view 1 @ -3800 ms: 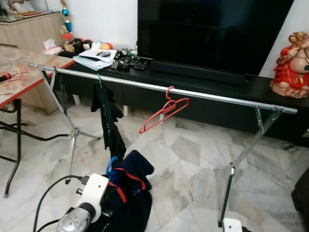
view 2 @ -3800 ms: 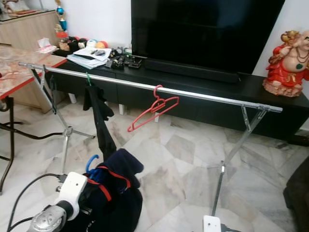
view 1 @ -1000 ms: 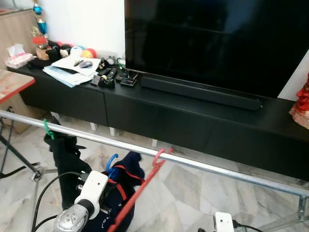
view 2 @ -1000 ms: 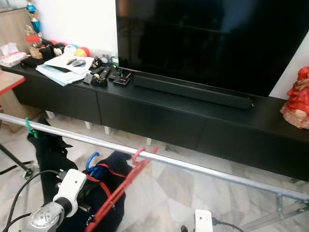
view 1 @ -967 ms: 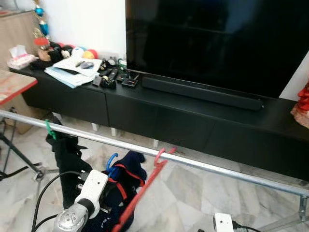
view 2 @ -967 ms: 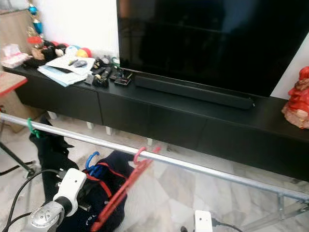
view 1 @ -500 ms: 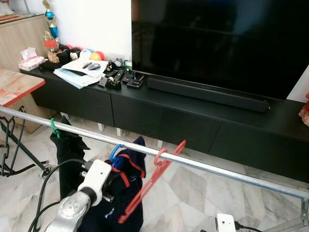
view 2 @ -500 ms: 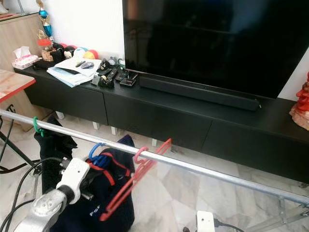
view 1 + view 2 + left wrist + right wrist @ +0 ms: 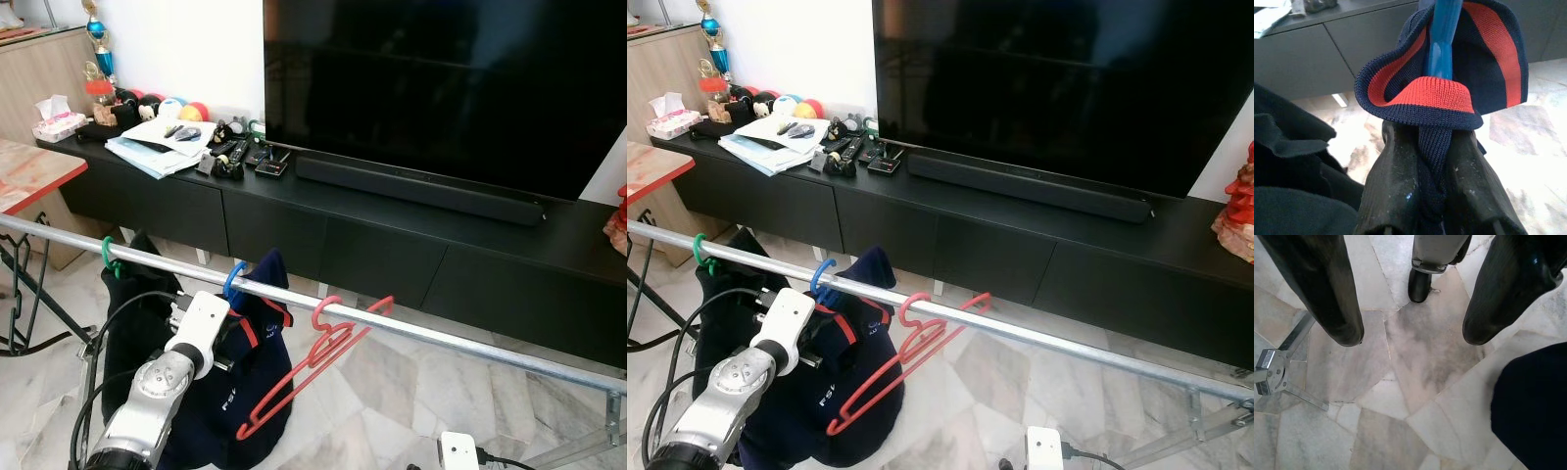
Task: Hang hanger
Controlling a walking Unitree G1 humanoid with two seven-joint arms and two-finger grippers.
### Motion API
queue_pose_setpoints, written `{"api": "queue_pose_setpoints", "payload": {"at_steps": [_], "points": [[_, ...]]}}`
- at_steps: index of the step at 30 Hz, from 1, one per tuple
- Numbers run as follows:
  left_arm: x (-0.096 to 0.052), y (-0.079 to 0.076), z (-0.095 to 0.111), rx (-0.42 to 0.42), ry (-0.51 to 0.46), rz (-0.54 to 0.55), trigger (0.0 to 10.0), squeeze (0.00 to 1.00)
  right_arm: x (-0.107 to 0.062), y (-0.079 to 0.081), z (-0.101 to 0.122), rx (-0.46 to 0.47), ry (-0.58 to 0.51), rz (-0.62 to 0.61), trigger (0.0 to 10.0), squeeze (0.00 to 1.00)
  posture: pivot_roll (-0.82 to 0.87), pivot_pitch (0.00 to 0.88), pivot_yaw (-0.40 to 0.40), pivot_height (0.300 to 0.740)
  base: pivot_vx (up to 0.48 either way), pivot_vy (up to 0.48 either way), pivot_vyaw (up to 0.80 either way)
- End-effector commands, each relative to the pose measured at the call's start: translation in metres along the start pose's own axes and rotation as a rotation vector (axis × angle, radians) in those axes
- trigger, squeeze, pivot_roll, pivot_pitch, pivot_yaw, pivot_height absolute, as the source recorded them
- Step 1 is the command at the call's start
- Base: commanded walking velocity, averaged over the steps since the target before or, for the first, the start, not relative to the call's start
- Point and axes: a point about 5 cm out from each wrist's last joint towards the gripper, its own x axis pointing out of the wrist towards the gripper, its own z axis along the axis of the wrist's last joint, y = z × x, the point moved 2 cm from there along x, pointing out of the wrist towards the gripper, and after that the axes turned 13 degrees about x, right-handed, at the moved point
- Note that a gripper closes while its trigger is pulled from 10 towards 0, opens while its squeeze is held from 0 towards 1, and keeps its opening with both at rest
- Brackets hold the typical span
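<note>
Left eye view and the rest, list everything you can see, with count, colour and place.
metal rail: one, silver, across the foreground
blue hanger: one, hooked on the rail, carrying the navy garment with red trim
red hanger: one, bare, on the rail to the right
green hanger: one, left on the rail, with a black garment
television: one, black, on the black cabinet
soundbar: one, black, under the television
papers: a pile, white, cabinet's left end
left gripper: shut on the navy garment
right gripper: open, over the marble floor

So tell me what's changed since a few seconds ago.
The left gripper has lifted the navy garment, and its blue hanger hook now sits on the rail, between the green hanger and the red hanger. Those two stayed put; the grip stays shut.
</note>
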Motion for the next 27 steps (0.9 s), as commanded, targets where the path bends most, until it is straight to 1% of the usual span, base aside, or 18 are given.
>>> {"api": "queue_pose_setpoints", "payload": {"at_steps": [1,5,7,10,13,16,20,22,25,27], "points": [[0.006,0.010,0.011,0.005,-0.029,0.047,10.0,0.00,0.000,-0.003,-0.001,-0.005,0.008,-0.011,10.0,0.00,0.16,0.016,-0.066,0.740,0.000,0.000,0.00],[0.011,0.010,0.012,-0.011,-0.008,0.053,10.0,0.00,0.000,-0.003,-0.002,-0.001,0.008,-0.010,10.0,0.00,0.16,0.017,-0.065,0.740,0.000,0.000,0.00],[0.013,0.007,0.012,-0.002,0.010,0.036,10.0,0.00,0.000,-0.002,-0.002,0.000,0.008,-0.009,10.0,0.00,0.16,0.020,-0.065,0.740,0.000,0.000,0.00],[0.014,0.000,0.007,-0.011,0.042,-0.019,10.0,0.00,0.000,-0.002,-0.002,0.001,0.008,-0.008,10.0,0.00,0.16,0.020,-0.062,0.740,0.000,0.000,0.00],[0.011,-0.010,-0.002,0.026,0.070,-0.085,10.0,0.00,0.000,-0.002,-0.003,0.002,0.010,-0.008,10.0,0.00,0.17,0.023,-0.060,0.740,0.000,0.000,0.00],[0.006,-0.015,-0.010,0.008,0.096,-0.114,10.0,0.00,-0.001,-0.001,-0.005,0.003,0.016,-0.007,10.0,0.00,0.17,0.024,-0.058,0.740,0.000,0.000,0.00],[0.005,-0.017,-0.012,0.001,0.109,-0.118,10.0,0.00,-0.001,-0.001,-0.006,0.002,0.020,-0.005,10.0,0.00,0.17,0.024,-0.058,0.740,0.000,0.000,0.00],[0.005,-0.018,-0.010,-0.026,0.095,-0.114,10.0,0.00,-0.001,0.000,-0.007,0.003,0.021,-0.004,10.0,0.00,0.17,0.025,-0.055,0.740,0.000,0.000,0.00],[0.004,-0.018,-0.007,-0.090,0.079,-0.101,10.0,0.00,-0.001,0.000,-0.007,0.003,0.021,-0.003,10.0,0.00,0.17,0.027,-0.059,0.740,0.000,0.000,0.00],[0.003,-0.019,-0.007,-0.099,0.075,-0.099,10.0,0.00,-0.001,0.000,-0.007,0.001,0.021,-0.004,10.0,0.00,0.17,0.029,-0.060,0.740,0.000,0.000,0.00]]}}
